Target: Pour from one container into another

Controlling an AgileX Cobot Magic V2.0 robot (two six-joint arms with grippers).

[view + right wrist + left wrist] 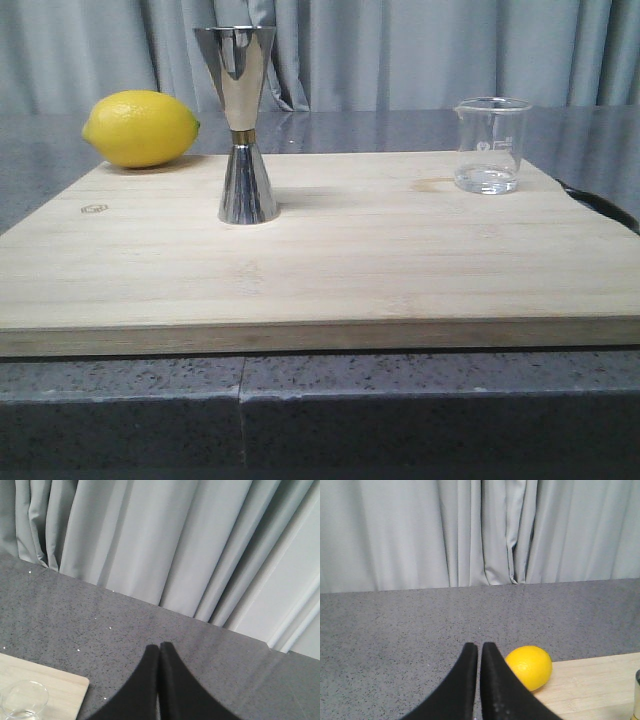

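1. Right gripper (160, 647): fingers pressed together, empty.
2. Beaker (22, 700) stands upright on the board (320, 260), off to that gripper's left side, nearer it than the left gripper (480, 647), also closed.
3. Jigger (238, 120) upright mid-board.

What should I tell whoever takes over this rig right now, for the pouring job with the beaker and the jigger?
Left claw: shut, holding nothing, raised over the grey stone counter near the yellow lemon.
Right claw: shut, holding nothing, raised over the counter beside the board's right end.
Small clear glass beaker: upright at the back right of the pale wooden cutting board, with a little clear liquid at the bottom.
Tall shiny steel hourglass jigger: upright at centre left of the board, apart from the lemon.
Done: nothing, both vessels untouched.
Left: open a claw, grasp the beaker, carry it over the jigger, tip it in.
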